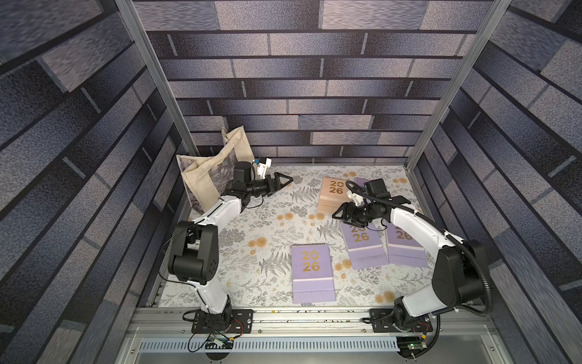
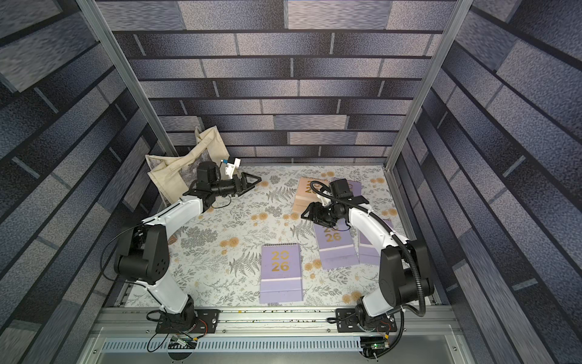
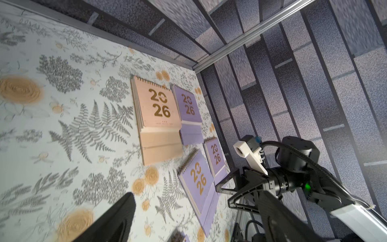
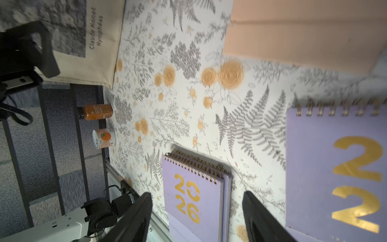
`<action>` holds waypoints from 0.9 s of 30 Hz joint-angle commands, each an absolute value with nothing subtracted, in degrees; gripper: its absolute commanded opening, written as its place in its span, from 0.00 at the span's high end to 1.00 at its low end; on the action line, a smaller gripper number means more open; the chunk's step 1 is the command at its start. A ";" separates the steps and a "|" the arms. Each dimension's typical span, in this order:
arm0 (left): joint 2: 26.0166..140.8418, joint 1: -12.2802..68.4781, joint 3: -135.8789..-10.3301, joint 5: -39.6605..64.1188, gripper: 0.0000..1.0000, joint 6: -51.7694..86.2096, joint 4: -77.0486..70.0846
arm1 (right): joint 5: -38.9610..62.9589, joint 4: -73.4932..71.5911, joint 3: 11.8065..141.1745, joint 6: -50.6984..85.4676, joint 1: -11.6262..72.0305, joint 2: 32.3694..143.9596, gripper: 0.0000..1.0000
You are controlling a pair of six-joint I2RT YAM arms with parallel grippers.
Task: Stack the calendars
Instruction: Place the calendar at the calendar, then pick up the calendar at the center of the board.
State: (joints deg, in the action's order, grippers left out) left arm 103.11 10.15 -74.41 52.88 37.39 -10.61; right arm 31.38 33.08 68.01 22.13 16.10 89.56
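Observation:
Several calendars lie flat on the floral table. A peach calendar lies at the back right, with a lavender one beside it. Two more lavender calendars lie side by side at the right. A lavender calendar at the front middle rests on another lavender one. My left gripper hangs open and empty at the back left, near the tote bag. My right gripper is open and empty above the table, just left of the right-hand calendars.
A cream tote bag leans in the back left corner. An orange bottle and a small can stand at the table's left edge. Brick-patterned walls enclose three sides; a metal rail runs along the front.

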 commanded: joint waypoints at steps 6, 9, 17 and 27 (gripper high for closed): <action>127.76 13.88 -111.22 52.24 0.00 27.32 17.27 | 27.26 40.17 89.79 16.95 10.28 107.04 0.19; 137.53 15.41 -127.72 51.78 0.00 23.06 30.31 | 25.86 40.56 96.64 16.02 9.20 113.29 0.17; 157.50 17.66 -160.16 50.64 0.00 20.06 49.64 | 23.76 42.52 110.18 15.19 6.78 127.35 0.15; 160.03 20.10 -159.55 50.03 0.00 18.06 50.86 | 22.54 42.30 115.30 15.18 5.53 134.16 0.15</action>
